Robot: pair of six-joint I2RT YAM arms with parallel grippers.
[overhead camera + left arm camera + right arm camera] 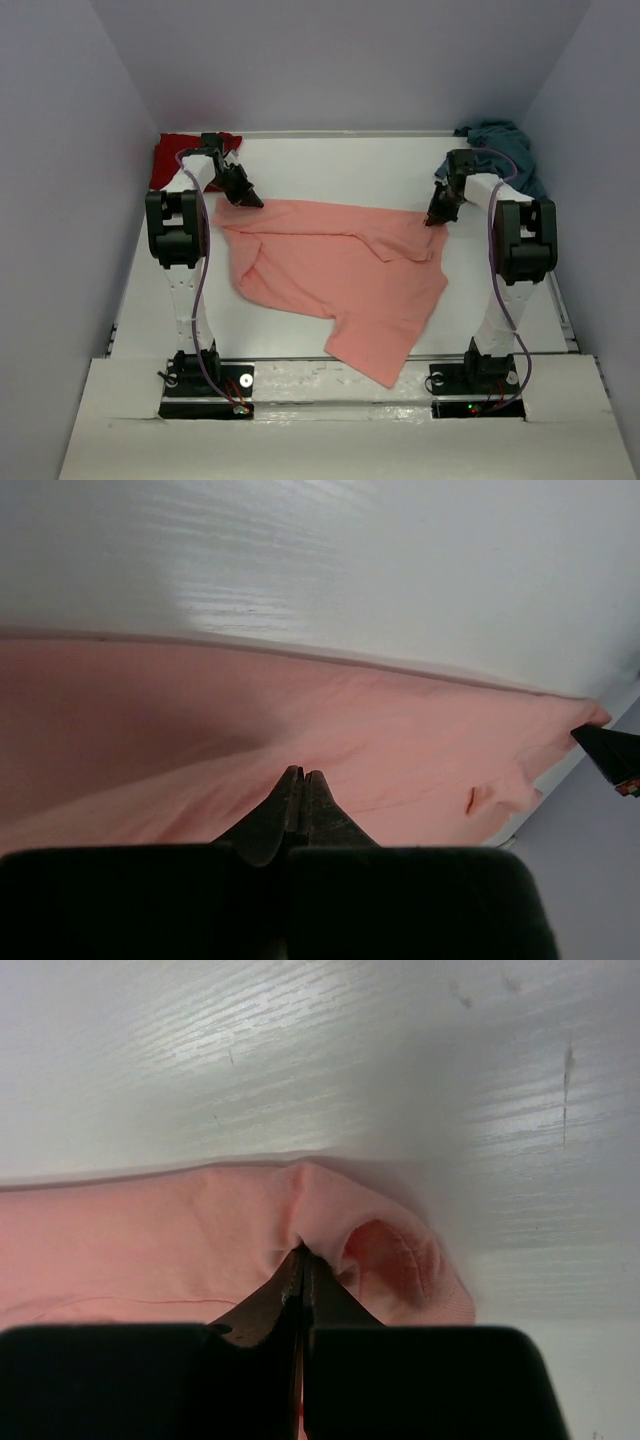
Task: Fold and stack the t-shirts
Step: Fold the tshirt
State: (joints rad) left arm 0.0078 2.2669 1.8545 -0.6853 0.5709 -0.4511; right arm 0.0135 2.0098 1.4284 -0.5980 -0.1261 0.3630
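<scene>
The salmon-pink t-shirt [340,270] lies spread and rumpled in the middle of the table, its near part reaching the front edge. My left gripper [250,198] is shut at the shirt's far left corner; in the left wrist view the tips [302,775] are pressed together on the pink cloth [400,730]. My right gripper [436,218] is shut on the far right corner; the cloth [150,1230] bunches at its tips [303,1252]. The far edge runs straight between both grippers. The dark red t-shirt [175,160] lies crumpled at the far left, the teal-blue t-shirt [505,150] at the far right.
White table [330,165] with bare surface beyond the pink shirt, enclosed by pale walls on three sides. The right gripper's tip shows at the right edge of the left wrist view [610,752].
</scene>
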